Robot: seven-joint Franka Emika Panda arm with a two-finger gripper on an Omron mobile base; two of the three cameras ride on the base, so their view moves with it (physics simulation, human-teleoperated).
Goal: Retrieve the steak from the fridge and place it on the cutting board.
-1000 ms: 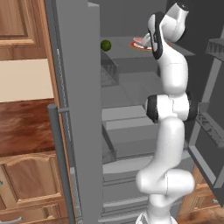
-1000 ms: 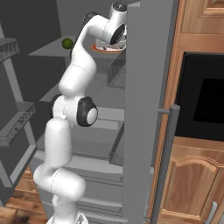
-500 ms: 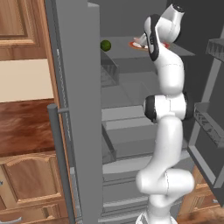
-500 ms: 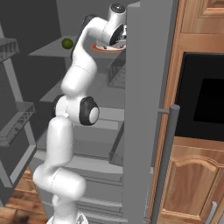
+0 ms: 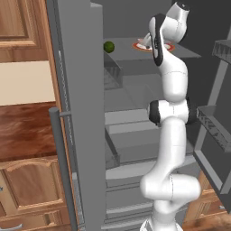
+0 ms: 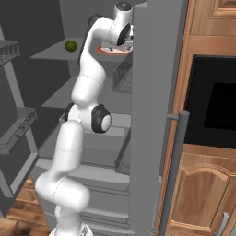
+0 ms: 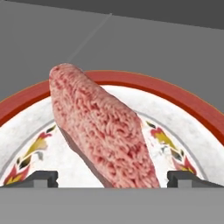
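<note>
Fridge [image 5: 81,113] shelf: fingers [image 7: 43,178] spread wide astride the steak [image 7: 100,127] on its plate [image 7: 183,113].

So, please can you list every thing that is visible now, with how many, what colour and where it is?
steak: one, pink with pale streaks, lying on the plate, between the open fingertips
plate: one, white with an orange-red rim, on the upper fridge shelf
round fruit: one, dark green, on the same shelf, apart from the plate
fridge: one, grey, doors open, with shelves and drawers inside
bar handle: one on each door, grey, vertical
wooden cabinets: several, brown, on both sides of the fridge
oven window: one, black, in the cabinets right of the fridge
arm: one, white with dark joints, reaching up to the shelf
gripper: one, open, astride the steak
</note>
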